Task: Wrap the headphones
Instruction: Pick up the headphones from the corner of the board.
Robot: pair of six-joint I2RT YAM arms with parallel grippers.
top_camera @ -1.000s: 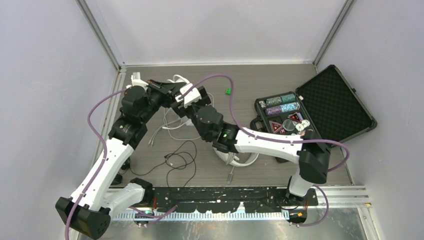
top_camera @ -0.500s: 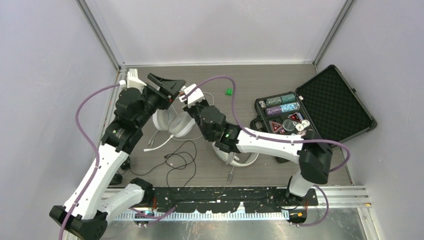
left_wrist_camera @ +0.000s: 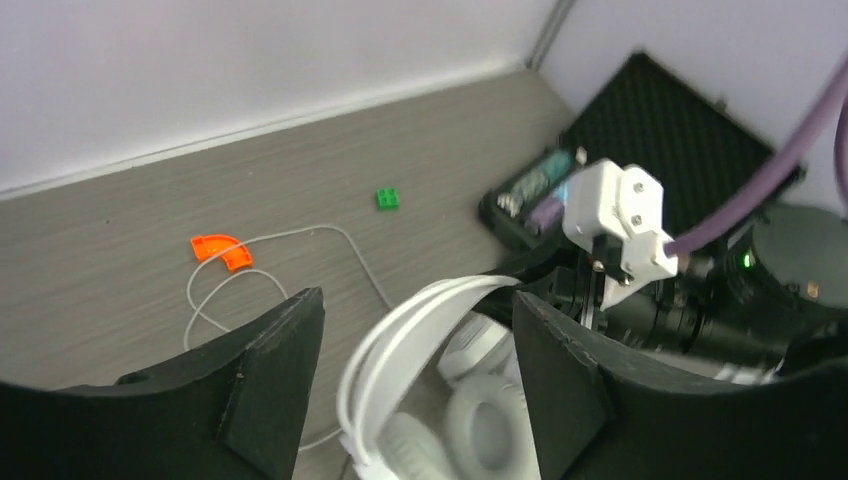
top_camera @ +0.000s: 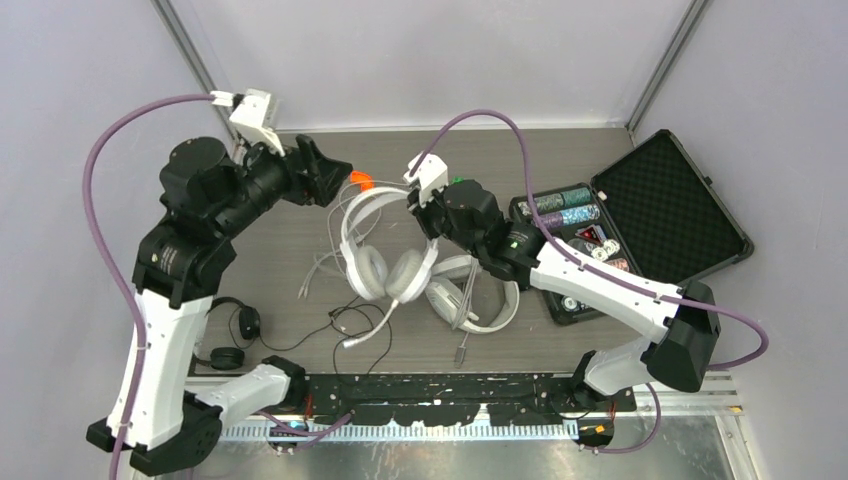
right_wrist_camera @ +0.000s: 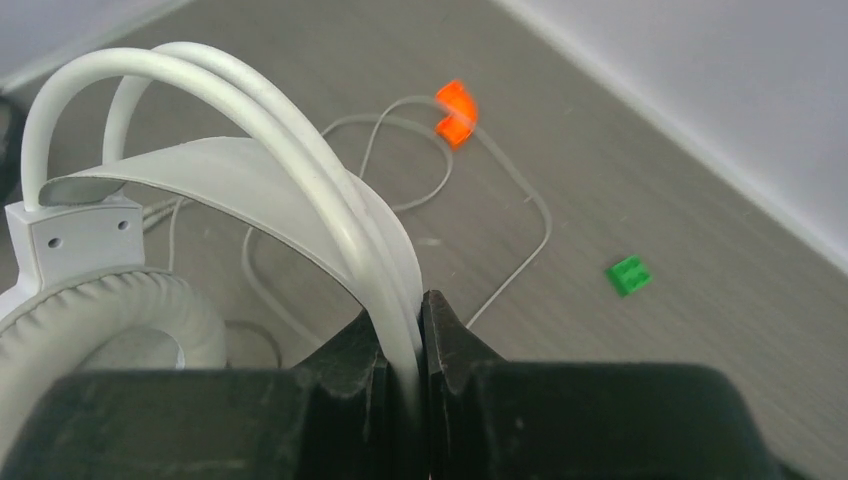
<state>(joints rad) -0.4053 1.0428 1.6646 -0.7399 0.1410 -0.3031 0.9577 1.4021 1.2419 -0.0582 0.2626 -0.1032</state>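
White over-ear padded headphones (right_wrist_camera: 250, 190): slim headband clamped between right fingers (right_wrist_camera: 460, 350), cups below them. Left fingers (left_wrist_camera: 265, 375) held apart, empty, headband just beyond. Judged light, stiff, slippery; thin limp cord (left_wrist_camera: 330, 230) best taken near a cup.

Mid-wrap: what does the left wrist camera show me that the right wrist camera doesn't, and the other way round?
Left wrist only: the open black case of chips, the right arm with its white camera housing, and the left jaws standing open, holding nothing. Right wrist only: a close look at the right jaws shut on the band of the white headphones. Both: those headphones, the orange piece, the green block and the thin white cord looping between them.
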